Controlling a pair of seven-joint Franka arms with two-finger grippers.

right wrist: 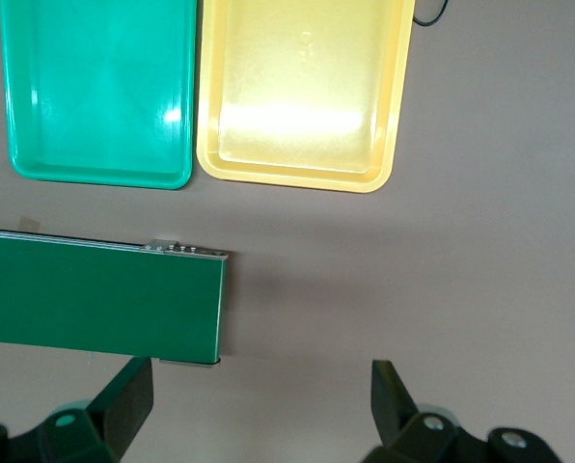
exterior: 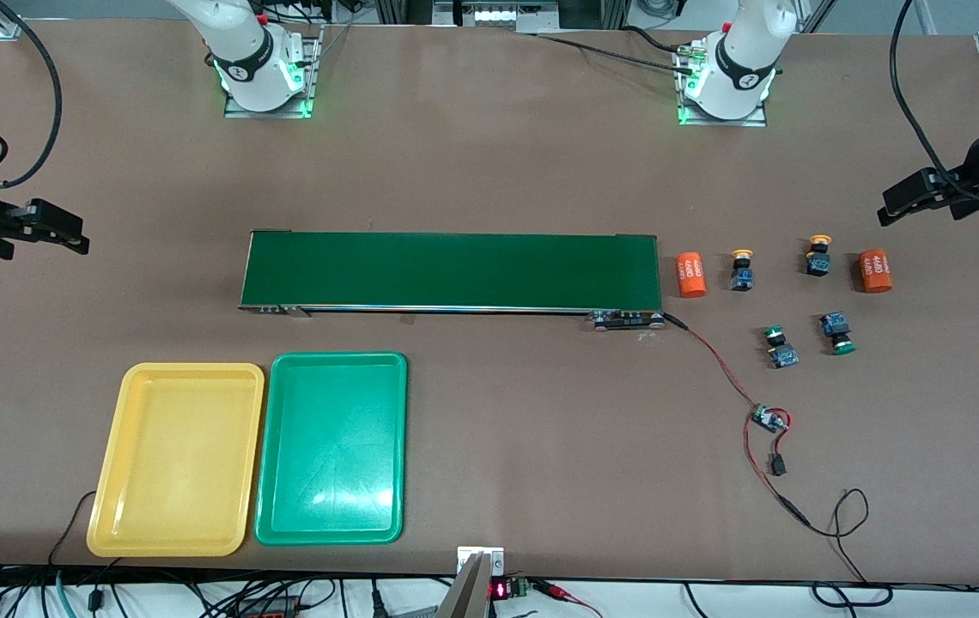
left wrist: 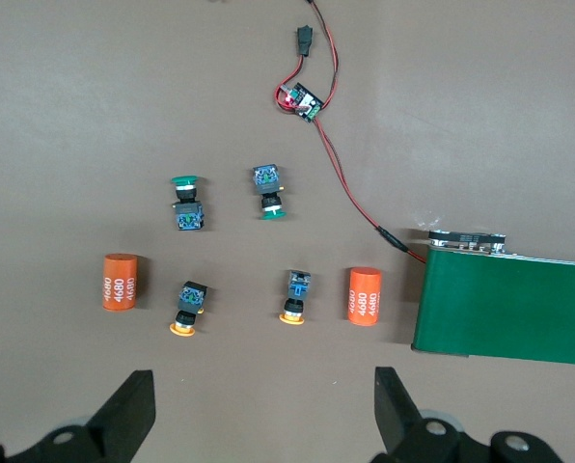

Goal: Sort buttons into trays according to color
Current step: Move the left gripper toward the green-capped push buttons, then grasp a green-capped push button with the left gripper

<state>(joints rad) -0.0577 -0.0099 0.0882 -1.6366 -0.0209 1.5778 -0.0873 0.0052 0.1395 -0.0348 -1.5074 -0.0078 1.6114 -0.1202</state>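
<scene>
- Both claws hang with fingers spread wide and nothing between them; in the front view the left gripper is up over the bare table at the left arm's end, the right gripper over the right arm's end, both arms waiting.
- Front view: the long dark green conveyor belt lies mid-table. Past its end toward the left arm, two orange-capped push-button switches sit between two orange printed cylinders; two green-capped push-button switches lie nearer the camera. The shallow yellow plastic tray and shallow green plastic tray sit side by side, nearer the camera than the belt, holding nothing.
- Left wrist view: the left claw's dark fingertips stand apart over the table, off to one side of all four buttons; a red-and-black wire runs to the belt.
- Right wrist view: open fingertips hover by the belt's end, both trays in sight.
</scene>
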